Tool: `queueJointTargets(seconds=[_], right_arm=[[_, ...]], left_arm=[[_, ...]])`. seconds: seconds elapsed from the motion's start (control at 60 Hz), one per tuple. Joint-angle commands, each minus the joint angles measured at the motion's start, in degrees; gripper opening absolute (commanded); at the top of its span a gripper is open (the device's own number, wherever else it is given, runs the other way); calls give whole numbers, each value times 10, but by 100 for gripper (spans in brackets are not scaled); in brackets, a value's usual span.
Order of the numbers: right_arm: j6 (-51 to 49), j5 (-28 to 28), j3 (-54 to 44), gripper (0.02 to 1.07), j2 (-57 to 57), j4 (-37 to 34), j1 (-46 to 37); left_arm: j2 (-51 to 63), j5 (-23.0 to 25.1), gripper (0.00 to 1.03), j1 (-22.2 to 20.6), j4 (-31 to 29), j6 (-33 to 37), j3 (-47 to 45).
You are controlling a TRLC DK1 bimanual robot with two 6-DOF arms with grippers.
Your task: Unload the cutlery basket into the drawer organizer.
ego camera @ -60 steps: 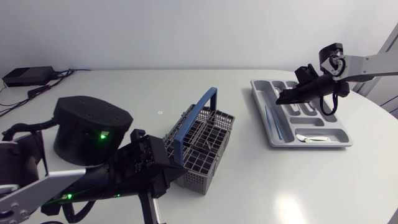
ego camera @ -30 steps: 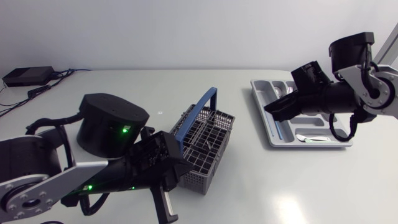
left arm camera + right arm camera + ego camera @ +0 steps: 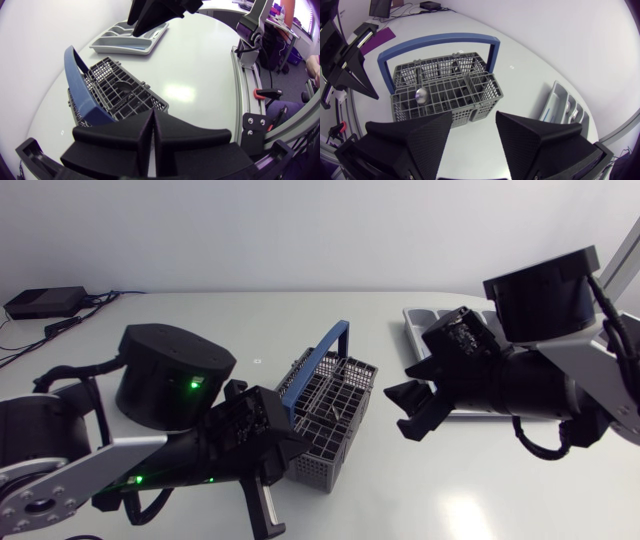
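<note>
Your basket (image 3: 325, 415) sits mid-table, nearer the front edge. The organizer (image 3: 564, 107) lies by the right edge, a few pieces in it. Your right gripper (image 3: 473, 120) is wide open and empty. Your left gripper (image 3: 152, 120) is closed on nothing. One spoon (image 3: 421, 94) waits in the basket.

My left arm (image 3: 60, 480) is silver-grey with black joints and green lights; my right arm (image 3: 600, 370) likewise grey-black, a cable (image 3: 540, 446) looped behind its matte wedge-fingered gripper (image 3: 474, 122).
</note>
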Motion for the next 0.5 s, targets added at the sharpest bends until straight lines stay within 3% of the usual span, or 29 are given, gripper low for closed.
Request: queueJointTargets(seconds=[0.0,0.35,0.483], right_arm=[[24,11,-11,66,-7,-11,14],[0,-1,-44,66,-41,-25,-3],[-15,-22,-56,66,-52,-28,-28]], left_arm=[[-9,-13,8,-16,-6,5,9],[13,-91,9,-67,-12,108,58],[27,-121,25,-81,-7,186,62]])
